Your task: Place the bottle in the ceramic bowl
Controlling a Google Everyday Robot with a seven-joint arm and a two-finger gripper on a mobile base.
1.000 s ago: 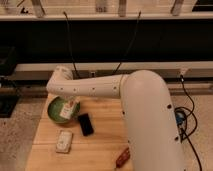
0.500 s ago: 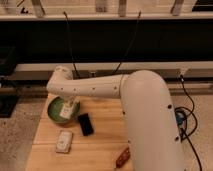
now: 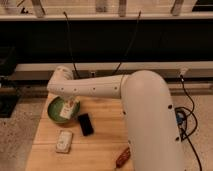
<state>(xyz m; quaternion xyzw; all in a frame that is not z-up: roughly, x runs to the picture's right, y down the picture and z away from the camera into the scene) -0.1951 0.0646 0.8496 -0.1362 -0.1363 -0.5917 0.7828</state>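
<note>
The green ceramic bowl (image 3: 56, 111) sits at the back left of the wooden table (image 3: 105, 145). The small whitish bottle (image 3: 67, 110) stands nearly upright inside the bowl's right half, a hint of orange at its top. My gripper (image 3: 70, 102) hangs down from the white wrist (image 3: 62, 80) straight onto the top of the bottle. The arm reaches in from the right and covers the bowl's back rim. Whether the bottle rests on the bowl's bottom is not visible.
A black slab (image 3: 85, 124) lies just right of the bowl. A flat whitish packet (image 3: 63, 141) lies in front of the bowl. A reddish-brown elongated object (image 3: 123, 157) lies near the front edge. Cables (image 3: 186, 107) run along the floor at right.
</note>
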